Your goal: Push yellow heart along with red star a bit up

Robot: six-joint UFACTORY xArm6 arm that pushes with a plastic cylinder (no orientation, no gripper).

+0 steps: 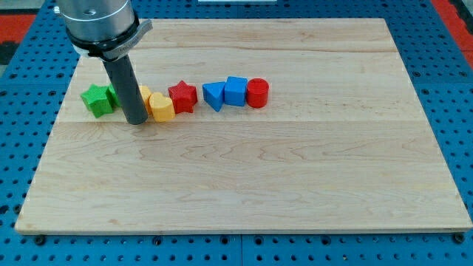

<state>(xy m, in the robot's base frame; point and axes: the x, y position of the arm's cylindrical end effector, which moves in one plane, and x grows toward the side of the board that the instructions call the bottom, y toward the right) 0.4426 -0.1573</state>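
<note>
On board (295,185): tool's tip (137,120) touching one yellow heart (162,107); one red star (182,97) beside; no jaws.

The rod (129,81) covered part of a green block (112,93) and most of a yellow block (144,94) at ten o'clock of the yellow heart (162,107); neither shape could be told. The arm's housing (100,26) was cut off at twelve o'clock.

Arm head: broad silver-grey metal cylinder, horizontally ribbed, dark band at its lower rim; small grey bracket juts from the view's right side. Below it, a straight dark charcoal rod, matte, smooth, ending in my tip (137,122), blunt and flat-cut.
</note>
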